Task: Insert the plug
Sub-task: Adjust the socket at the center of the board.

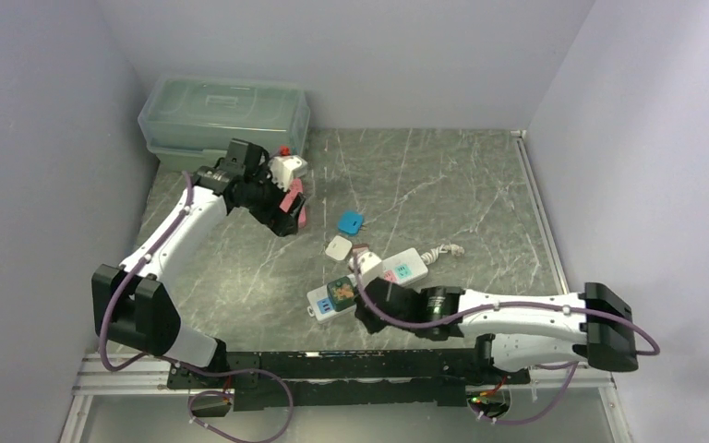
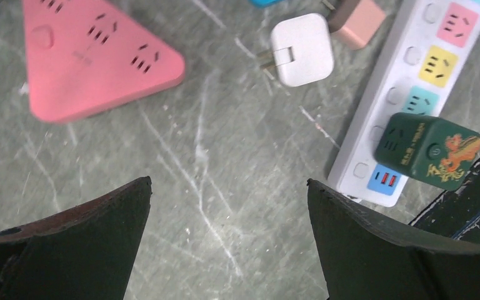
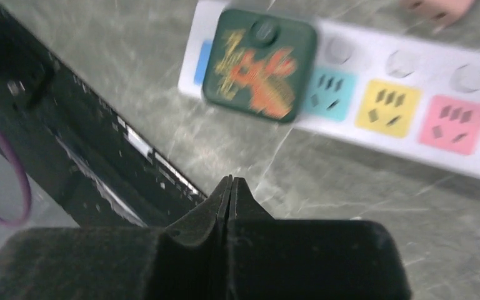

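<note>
A dark green plug [image 3: 259, 62] with an orange dragon print sits on the white power strip [image 3: 412, 106], next to its blue USB end. In the top view this green plug [image 1: 339, 293] is at the strip's [image 1: 404, 269] near-left end. My right gripper [image 3: 231, 181] is shut and empty, a little way back from the plug; in the top view the right gripper [image 1: 367, 305] lies just right of it. My left gripper [image 2: 228, 181] hangs open over bare table, holding nothing, and in the top view the left gripper [image 1: 282, 214] is at the far left.
A pink triangular power strip [image 2: 94, 56] lies below the left gripper. Loose white [image 2: 300, 50], pink [image 2: 359, 19] and blue [image 1: 351, 221] plugs lie between the two strips. A clear lidded box [image 1: 222, 115] stands at the back left. A black rail [image 3: 100, 169] runs along the near edge.
</note>
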